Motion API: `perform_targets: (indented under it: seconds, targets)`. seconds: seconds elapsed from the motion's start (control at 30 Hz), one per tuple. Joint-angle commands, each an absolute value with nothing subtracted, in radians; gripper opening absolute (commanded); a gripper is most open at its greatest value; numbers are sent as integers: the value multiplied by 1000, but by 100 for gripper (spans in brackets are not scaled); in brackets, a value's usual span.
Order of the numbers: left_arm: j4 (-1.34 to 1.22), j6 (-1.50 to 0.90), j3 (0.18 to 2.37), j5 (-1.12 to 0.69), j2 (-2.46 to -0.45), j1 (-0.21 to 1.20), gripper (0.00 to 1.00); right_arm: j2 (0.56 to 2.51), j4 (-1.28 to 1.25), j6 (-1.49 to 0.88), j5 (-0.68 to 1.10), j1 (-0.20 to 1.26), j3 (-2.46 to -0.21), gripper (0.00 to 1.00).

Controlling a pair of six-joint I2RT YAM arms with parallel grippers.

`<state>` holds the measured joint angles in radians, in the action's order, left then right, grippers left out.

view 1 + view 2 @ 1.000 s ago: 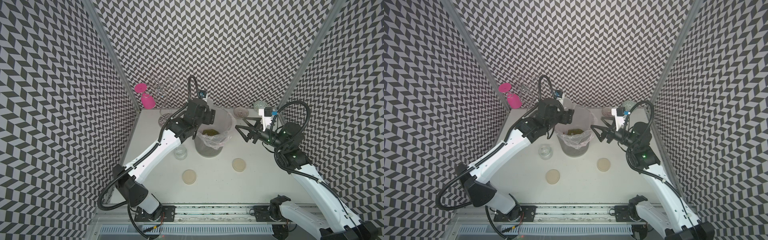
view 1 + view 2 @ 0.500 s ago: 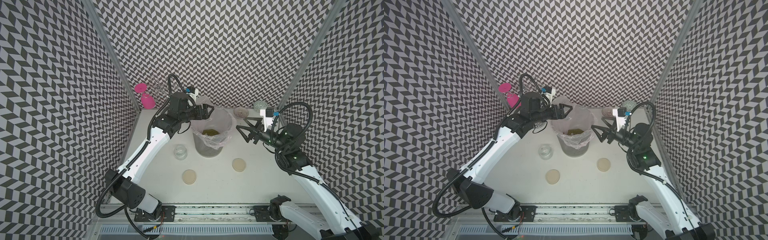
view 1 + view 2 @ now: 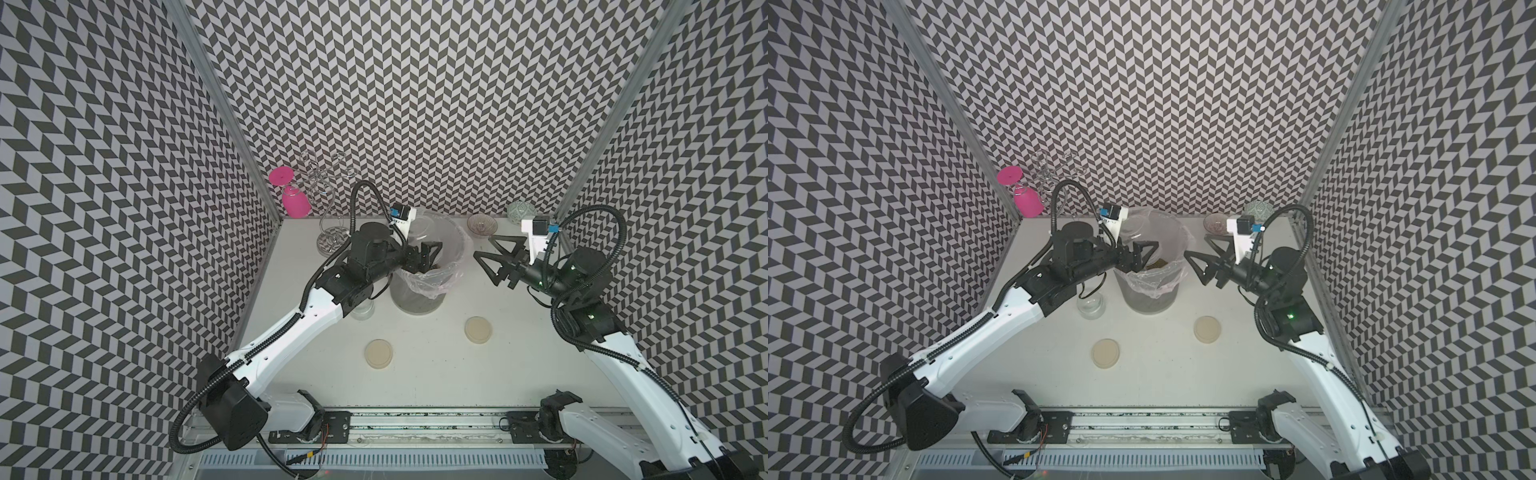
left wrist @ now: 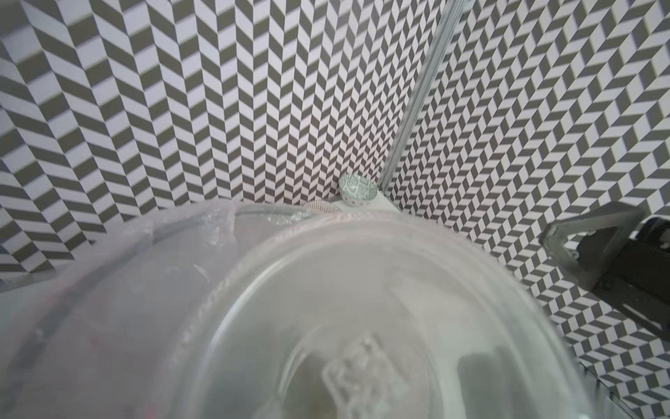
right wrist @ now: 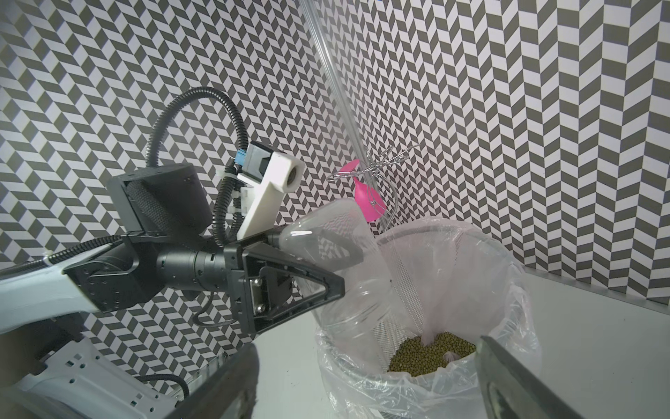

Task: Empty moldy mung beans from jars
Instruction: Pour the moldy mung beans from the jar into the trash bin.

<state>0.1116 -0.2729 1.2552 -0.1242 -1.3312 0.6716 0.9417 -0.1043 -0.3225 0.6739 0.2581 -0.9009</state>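
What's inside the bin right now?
The bin holds a liner with mung beans at the bottom. The left gripper holds a clear jar tipped over the opening. The jar and liner folds cover part of the bottom, so the whole pile isn't visible.

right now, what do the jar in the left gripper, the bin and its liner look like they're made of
Jar in the left gripper: clear and glossy, glass or hard plastic, hard to tell; the wall pattern shows through it. Bin: fine grey mesh, probably metal. Liner: thin translucent plastic film, wrinkled, folded over the rim.
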Motion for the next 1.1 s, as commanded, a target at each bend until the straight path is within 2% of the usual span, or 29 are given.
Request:
perform_targets:
  seconds: [0.0, 0.2, 0.33, 0.37, 0.5, 0.77, 0.9, 0.97, 1.03, 1.07]
  targets:
    - [-164, -247, 1236, -141, -1282, 667, 65, 923, -133, -315, 682, 249, -903, 91]
    - [-262, -235, 1153, -128, -1240, 669, 66, 927, -139, -317, 682, 248, -900, 91]
    - [-257, -223, 1137, -45, -1221, 672, 67, 928, -148, -322, 688, 248, -893, 91]
    - [-225, -211, 1151, -5, -1226, 677, 67, 931, -152, -326, 693, 248, -891, 91]
    - [167, -149, 1445, 221, -1376, 728, 66, 952, -172, -340, 720, 247, -884, 91]
    - [636, -237, 1859, 188, -1669, 702, 66, 951, -176, -344, 720, 247, -888, 91]
    - [494, -215, 1745, 164, -1604, 732, 67, 947, -170, -341, 721, 245, -881, 91]
    - [512, -240, 1741, 170, -1605, 716, 69, 945, -167, -342, 725, 246, -879, 91]
    - [621, -273, 1808, 167, -1672, 678, 65, 943, -171, -345, 723, 245, -876, 91]
    - [678, -289, 1836, 150, -1704, 658, 60, 943, -174, -348, 724, 245, -877, 91]
